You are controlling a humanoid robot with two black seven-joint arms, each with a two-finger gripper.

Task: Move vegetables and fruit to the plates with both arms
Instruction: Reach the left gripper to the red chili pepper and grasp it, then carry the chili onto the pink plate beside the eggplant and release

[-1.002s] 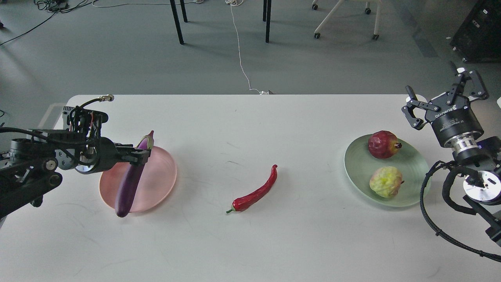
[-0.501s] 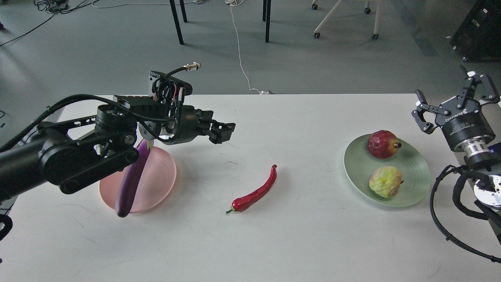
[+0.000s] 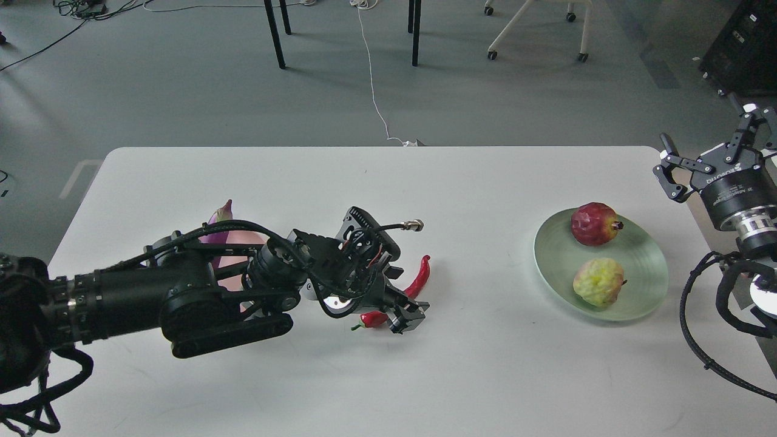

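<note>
The red chili pepper (image 3: 419, 278) lies at the table's middle. My left gripper (image 3: 410, 315) is low over its lower half, fingers apart on either side of it, hiding part of it. The purple eggplant (image 3: 222, 216) lies on the pink plate (image 3: 230, 266); my left arm covers most of both. The mint green plate (image 3: 644, 302) at the right holds the dark red fruit (image 3: 593, 224) and the yellow-green fruit (image 3: 598, 281). My right gripper (image 3: 709, 132) is open and empty, raised past the table's right edge.
The white table (image 3: 485, 376) has its far edge at the back. Beyond it are grey floor, black table legs (image 3: 274, 36), a white cable (image 3: 371, 79) and a chair base (image 3: 534, 30). My right arm's black cable loop (image 3: 689, 328) hangs over the table's right side.
My left arm has swung from above the pink plate rightward and down to the chili. The eggplant stays on the pink plate. My right gripper has drifted further right and up.
</note>
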